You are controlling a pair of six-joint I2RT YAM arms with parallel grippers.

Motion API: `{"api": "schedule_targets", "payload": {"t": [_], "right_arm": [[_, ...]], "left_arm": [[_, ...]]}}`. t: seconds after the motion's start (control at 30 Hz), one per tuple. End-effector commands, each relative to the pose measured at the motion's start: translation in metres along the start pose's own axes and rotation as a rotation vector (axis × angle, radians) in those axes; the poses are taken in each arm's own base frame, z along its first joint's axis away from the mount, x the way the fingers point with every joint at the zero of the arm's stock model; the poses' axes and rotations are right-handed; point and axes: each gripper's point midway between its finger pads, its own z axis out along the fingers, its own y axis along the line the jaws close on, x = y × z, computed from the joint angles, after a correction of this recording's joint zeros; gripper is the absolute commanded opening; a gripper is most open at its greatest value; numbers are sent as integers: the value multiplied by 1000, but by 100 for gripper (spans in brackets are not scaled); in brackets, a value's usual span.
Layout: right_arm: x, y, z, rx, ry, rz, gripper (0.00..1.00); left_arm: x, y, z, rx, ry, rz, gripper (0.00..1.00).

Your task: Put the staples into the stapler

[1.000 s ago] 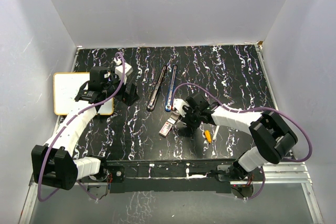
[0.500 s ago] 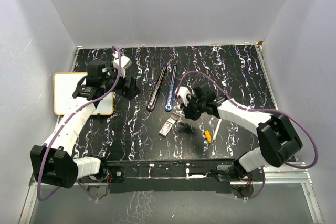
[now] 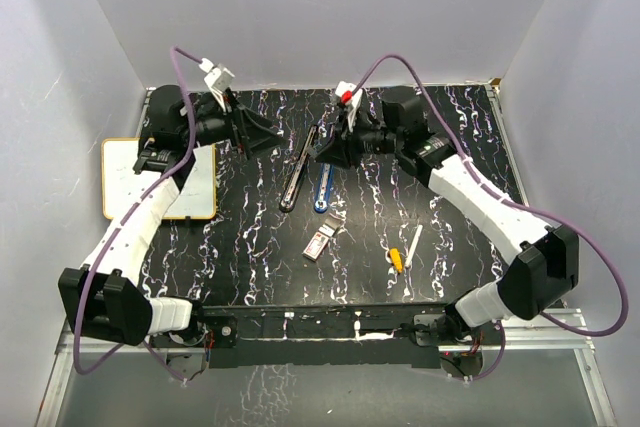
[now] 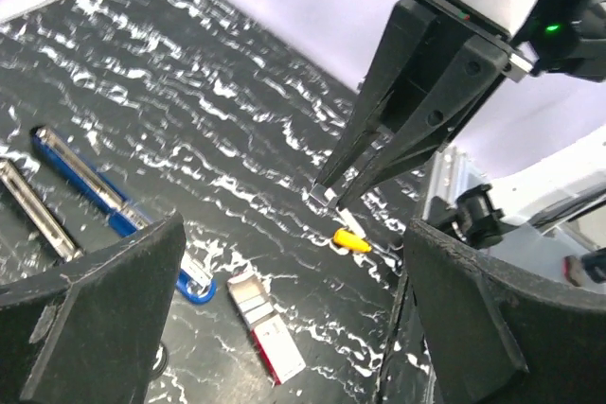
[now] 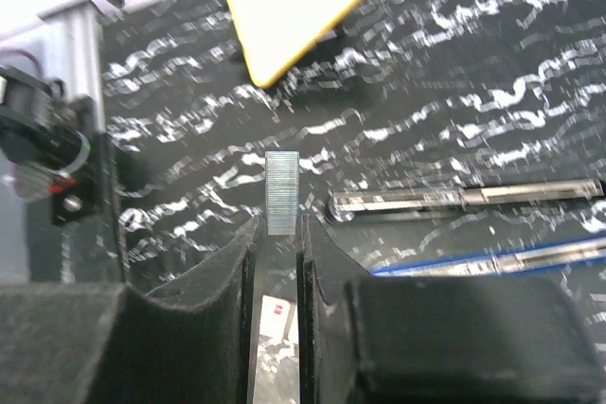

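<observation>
Right claw (image 3: 320, 152) risen far from staples box (image 3: 320, 241), clenched on staple strip (image 5: 282, 193); left claw (image 4: 295, 234) spread

**What Lay on the Black Surface**

The surface (image 3: 450, 147) was black with white squiggles. A black stapler (image 3: 297, 179) and a blue stapler (image 3: 322, 192) lay side by side near the middle, both long and thin. Just in front of them lay a little red-and-white box of staples (image 3: 319, 243). A white pen (image 3: 410, 243) and a small yellow thing lay to its right. A white board (image 3: 125, 182) with a yellow rim lay at the left edge.
</observation>
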Motion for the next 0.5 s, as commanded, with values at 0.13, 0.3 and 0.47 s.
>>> {"api": "schedule_targets", "payload": {"t": [0.13,0.3,0.47], "right_arm": [[-82,41,-6,-275,-191,120,15],[-91,47,-2,-353,-212,161,15],[-93,52,1,-416,-226,215,15]], "left_arm": [[-53,-55,-18,292,-205,-100,95],[-53,-55,-18,305,-255,-138,92],[-46,-56,-15,320,-281,-157,86]]}}
